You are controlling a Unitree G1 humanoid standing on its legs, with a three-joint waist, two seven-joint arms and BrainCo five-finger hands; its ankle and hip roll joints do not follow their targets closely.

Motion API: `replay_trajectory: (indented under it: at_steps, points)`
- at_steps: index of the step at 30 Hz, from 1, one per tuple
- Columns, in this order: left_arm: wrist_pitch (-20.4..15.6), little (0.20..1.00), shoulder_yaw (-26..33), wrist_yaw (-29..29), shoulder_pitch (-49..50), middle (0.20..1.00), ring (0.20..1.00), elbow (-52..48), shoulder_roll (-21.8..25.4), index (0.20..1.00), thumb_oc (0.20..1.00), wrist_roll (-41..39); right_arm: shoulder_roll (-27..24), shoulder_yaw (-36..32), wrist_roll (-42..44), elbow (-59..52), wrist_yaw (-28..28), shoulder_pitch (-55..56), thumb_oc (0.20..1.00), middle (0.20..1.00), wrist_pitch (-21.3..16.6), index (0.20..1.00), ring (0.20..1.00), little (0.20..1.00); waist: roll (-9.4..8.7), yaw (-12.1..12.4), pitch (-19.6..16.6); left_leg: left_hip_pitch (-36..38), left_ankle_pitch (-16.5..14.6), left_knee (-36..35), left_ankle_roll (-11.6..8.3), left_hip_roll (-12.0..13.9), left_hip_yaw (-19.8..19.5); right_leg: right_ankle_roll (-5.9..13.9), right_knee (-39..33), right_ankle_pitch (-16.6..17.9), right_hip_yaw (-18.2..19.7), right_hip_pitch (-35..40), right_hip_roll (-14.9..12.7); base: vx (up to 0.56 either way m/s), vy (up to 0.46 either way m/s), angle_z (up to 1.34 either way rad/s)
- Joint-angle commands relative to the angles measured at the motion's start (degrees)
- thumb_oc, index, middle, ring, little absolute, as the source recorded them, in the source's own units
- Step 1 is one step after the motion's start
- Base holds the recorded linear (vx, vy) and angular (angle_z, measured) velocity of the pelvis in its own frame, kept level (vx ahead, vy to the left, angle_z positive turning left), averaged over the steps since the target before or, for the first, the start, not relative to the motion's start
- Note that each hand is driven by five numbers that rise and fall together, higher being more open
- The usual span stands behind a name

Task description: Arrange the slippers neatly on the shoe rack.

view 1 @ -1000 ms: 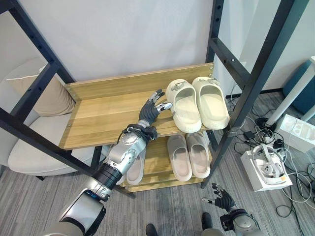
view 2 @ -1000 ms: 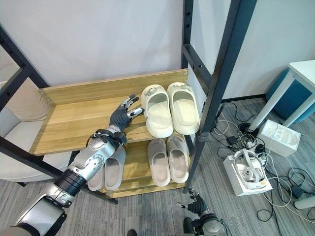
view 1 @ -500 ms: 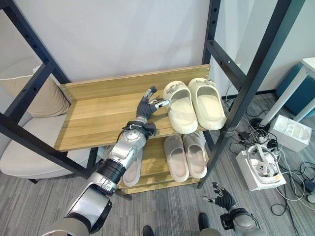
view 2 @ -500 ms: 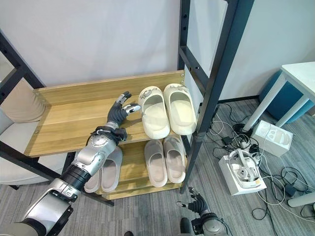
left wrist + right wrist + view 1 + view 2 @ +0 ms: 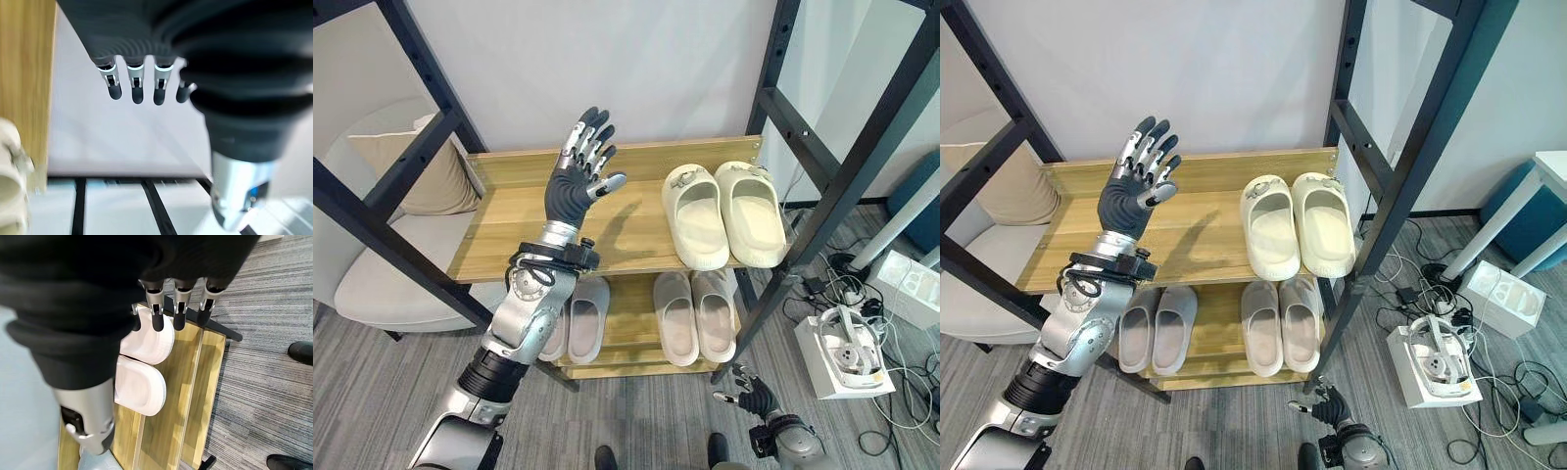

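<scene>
A pair of cream slippers (image 5: 695, 216) (image 5: 751, 211) stands side by side, heels toward me, at the right end of the upper wooden shelf (image 5: 519, 235). My left hand (image 5: 578, 174) is raised above the shelf's left-middle, open with fingers spread, holding nothing and apart from the cream pair. On the lower shelf (image 5: 631, 333) lie two pale grey pairs, one under the cream pair (image 5: 676, 318) and one to the left (image 5: 588, 318). My right hand (image 5: 758, 397) hangs low near the floor, open; past its fingers (image 5: 157, 319) the right wrist view shows two pale slippers (image 5: 142, 383).
Black metal frame posts (image 5: 827, 166) rise at both ends of the rack. A cushioned chair (image 5: 386, 274) with a beige pillow (image 5: 426, 176) stands to the left. A white box with a headset (image 5: 847, 354) and several cables (image 5: 906, 392) lie on the floor at right.
My left hand has lifted off the upper shelf beside the cream slippers and now stands raised, fingers spread. The camera has also shifted. The slippers stay put.
</scene>
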Motion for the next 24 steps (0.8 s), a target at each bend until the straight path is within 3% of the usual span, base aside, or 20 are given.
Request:
replay_trajectory:
  at_steps: [1, 5, 8, 14, 17, 18, 21, 22, 24]
  points:
    - [-2.8, 1.000, -1.5, -7.2, -3.0, 1.000, 1.000, -3.9, 3.7, 1.000, 1.000, 1.3, 1.6, -1.3, 1.9, -1.0, 1.2, -1.6, 1.000, 1.000, -3.5, 1.000, 1.000, 1.000, -1.54, 1.2, 0.7, 2.9, -6.0, -0.3, -2.21, 1.4, -2.8, 4.27, 0.0, -4.4, -2.6, 1.5, -2.3, 0.00, 0.000, 0.00]
    - [-1.1, 1.000, -5.2, -14.5, -1.6, 1.000, 1.000, -10.5, 8.9, 1.000, 1.000, 0.2, 1.2, -1.2, 1.4, -0.9, 2.3, -1.4, 1.000, 1.000, -3.7, 1.000, 1.000, 1.000, -1.60, 1.7, 0.6, 2.9, -6.0, -0.3, -2.13, 1.3, -3.0, 4.30, 0.0, -4.4, -2.8, 1.7, -2.3, 0.00, 0.000, 0.01]
    - [3.7, 1.000, -14.1, -24.2, -1.4, 1.000, 1.000, -14.1, 15.6, 1.000, 1.000, -4.8, 0.5, 0.1, 0.1, 0.1, 3.9, -1.5, 1.000, 1.000, -3.7, 1.000, 1.000, 1.000, -1.33, 1.8, 0.5, 3.0, -6.1, -0.3, -2.10, 1.2, -3.1, 4.47, 0.0, -4.3, -2.9, 1.7, -2.3, -0.01, 0.014, 0.04]
    - [8.4, 1.000, -24.9, -31.2, 3.7, 1.000, 1.000, -9.3, 21.3, 1.000, 1.000, -1.7, 0.1, 1.4, -0.4, 0.9, 4.8, -3.2, 1.000, 1.000, -3.6, 1.000, 1.000, 1.000, -1.03, 1.9, 0.5, 3.3, -6.2, -0.3, -1.91, 1.1, -2.9, 4.66, 0.0, -4.2, -2.7, 1.7, -2.1, 0.00, 0.000, 0.00]
    - [8.7, 1.000, -25.5, -31.3, 8.9, 1.000, 1.000, -2.8, 19.8, 1.000, 1.000, 5.8, 0.3, 1.6, -0.1, 1.2, 4.9, -4.3, 1.000, 1.000, -3.5, 1.000, 1.000, 1.000, -1.02, 2.0, 0.6, 3.4, -6.2, -0.3, -1.74, 1.1, -2.8, 4.60, 0.0, -4.3, -2.5, 1.7, -2.0, 0.00, 0.006, -0.01]
    - [8.9, 1.000, -24.2, -30.0, 12.8, 1.000, 1.000, 3.0, 16.0, 1.000, 1.000, 10.5, 0.5, 1.5, 0.1, 0.9, 4.8, -4.8, 1.000, 1.000, -3.4, 1.000, 1.000, 1.000, -1.23, 2.0, 0.6, 3.5, -6.4, -0.3, -1.61, 1.0, -2.9, 4.46, 0.0, -4.3, -2.2, 1.8, -2.0, 0.01, 0.012, -0.03]
    - [8.4, 1.000, -21.9, -27.7, 16.2, 1.000, 1.000, 10.1, 11.4, 1.000, 1.000, 15.8, 0.7, 1.0, 0.6, 0.6, 4.5, -5.2, 1.000, 1.000, -3.3, 1.000, 1.000, 1.000, -1.38, 2.0, 0.6, 3.7, -6.5, -0.3, -1.46, 1.0, -2.9, 4.33, 0.0, -4.5, -2.0, 1.8, -1.9, 0.00, 0.005, -0.01]
    - [7.8, 1.000, -18.6, -23.6, 20.0, 1.000, 1.000, 19.4, 5.2, 1.000, 1.000, 20.6, 0.8, 0.0, 1.1, -0.7, 3.8, -4.7, 1.000, 1.000, -2.9, 1.000, 1.000, 1.000, -1.37, 1.7, 0.6, 3.8, -6.5, -0.3, -1.28, 0.9, -3.1, 4.09, 0.0, -4.6, -1.8, 1.9, -1.9, 0.01, 0.010, -0.05]
    - [7.6, 1.000, -16.9, -21.3, 21.0, 1.000, 1.000, 23.1, 2.9, 1.000, 1.000, 21.3, 1.0, -0.3, 1.3, -1.1, 3.4, -4.5, 1.000, 1.000, -2.8, 1.000, 1.000, 1.000, -1.45, 1.7, 0.6, 3.8, -6.5, -0.3, -1.23, 0.9, -3.2, 3.99, 0.0, -4.6, -1.9, 1.9, -1.9, 0.00, 0.004, -0.02]
